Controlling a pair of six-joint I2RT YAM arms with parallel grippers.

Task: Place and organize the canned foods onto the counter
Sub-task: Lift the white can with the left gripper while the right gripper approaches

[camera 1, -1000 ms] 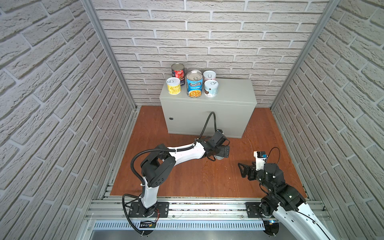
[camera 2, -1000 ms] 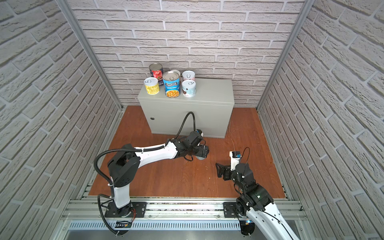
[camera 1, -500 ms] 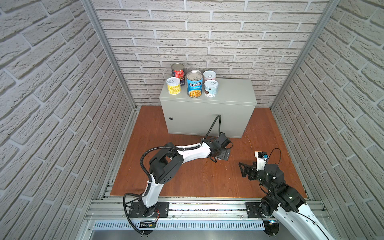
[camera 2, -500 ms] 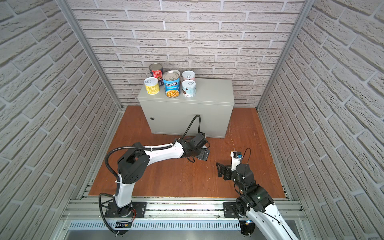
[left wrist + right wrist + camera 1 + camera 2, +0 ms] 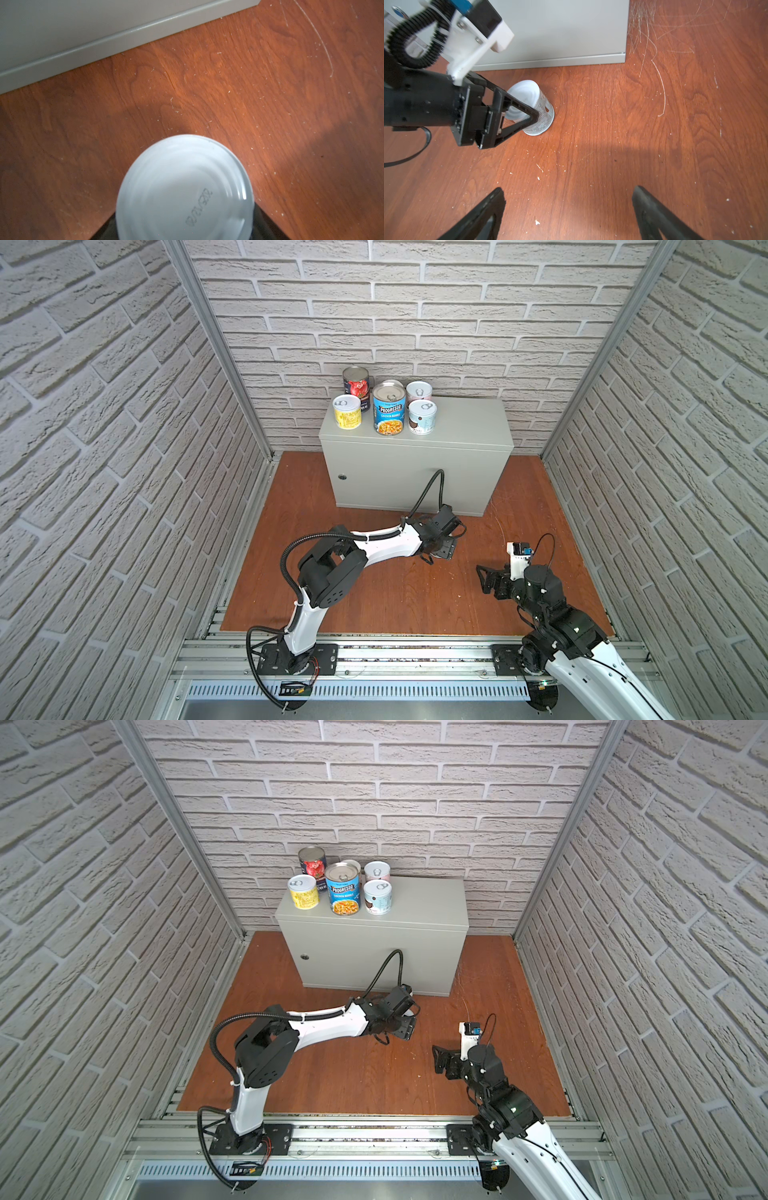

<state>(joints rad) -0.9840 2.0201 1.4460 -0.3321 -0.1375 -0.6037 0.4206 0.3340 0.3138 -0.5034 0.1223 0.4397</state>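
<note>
White can (image 5: pixel 545 119) (image 5: pixel 185 187): upright on the floor, between the left fingers. Its plain lid with a stamped code faces up.
Left fingers (image 5: pixel 532 117): clamped on the white can from either side. The near one presses against the printed label, and the far one is mostly hidden behind the tin. They hold nothing else.
Floor (image 5: pixel 612 145): reddish-brown wood, flecked and scratched, under both sets of fingers.
Counter (image 5: pixel 461 427) (image 5: pixel 424 898): grey metal box. Its front bottom edge runs just beyond the left fingers, near the white can but apart from it.
Right fingers (image 5: pixel 652 214): spread wide and holding nothing, low over bare floor. The white can and the left fingers lie ahead of them, well apart.
Tins on the counter: grouped at one far corner of its top, well away from either set of fingers.
Front row: blue Progresso can (image 5: pixel 388 416), with the yellow can (image 5: pixel 347 414) and the pale can (image 5: pixel 422 418) on either side of it.
Back row: red-tomato can (image 5: pixel 357 387) and pink-labelled can (image 5: pixel 419 391), by the brick wall (image 5: pixel 415 302).
Sixth tin (image 5: pixel 394 382): mostly hidden behind the blue Progresso can.
</note>
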